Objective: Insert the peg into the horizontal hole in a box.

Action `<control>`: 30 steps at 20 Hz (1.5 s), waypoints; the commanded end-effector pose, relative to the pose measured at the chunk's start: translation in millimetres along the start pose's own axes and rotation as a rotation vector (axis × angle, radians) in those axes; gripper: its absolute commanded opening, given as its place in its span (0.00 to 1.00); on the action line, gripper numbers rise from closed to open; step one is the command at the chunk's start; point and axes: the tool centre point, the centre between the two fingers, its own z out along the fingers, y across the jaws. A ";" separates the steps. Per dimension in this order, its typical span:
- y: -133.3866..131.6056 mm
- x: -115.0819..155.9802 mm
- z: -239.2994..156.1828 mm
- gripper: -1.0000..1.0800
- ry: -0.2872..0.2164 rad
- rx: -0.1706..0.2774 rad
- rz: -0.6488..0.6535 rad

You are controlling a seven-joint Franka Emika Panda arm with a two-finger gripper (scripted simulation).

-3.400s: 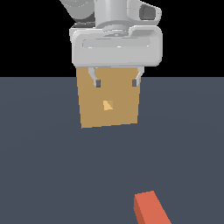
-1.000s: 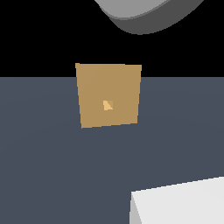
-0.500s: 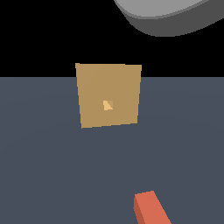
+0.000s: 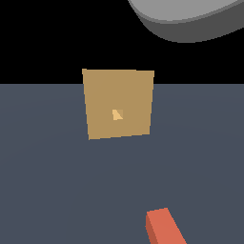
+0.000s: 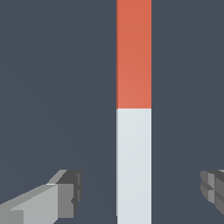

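The tan box (image 4: 119,104) stands on the dark floor in the exterior view, its small square hole (image 4: 117,114) facing the camera. The peg's red-orange end (image 4: 164,226) pokes in at the bottom edge of that view. In the wrist view the peg (image 5: 134,113) lies flat on the floor, red-orange part and white-grey part in line. My gripper (image 5: 142,190) is open above the white-grey part, one finger (image 5: 61,197) on each side, neither touching it. Only a grey piece of the arm (image 4: 190,19) shows in the exterior view.
The dark grey floor (image 4: 47,181) stretches all around the box and the peg. Nothing else stands on it.
The grey arm body has slid toward the exterior view's right. A large white shape that covered the lower right a second ago is gone, showing the peg's red-orange end.
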 end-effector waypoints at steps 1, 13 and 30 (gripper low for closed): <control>-0.2 0.2 4.9 0.96 0.001 0.001 0.000; -0.3 0.2 49.9 0.96 0.001 0.000 -0.001; 0.2 0.8 48.9 0.00 0.001 0.001 -0.001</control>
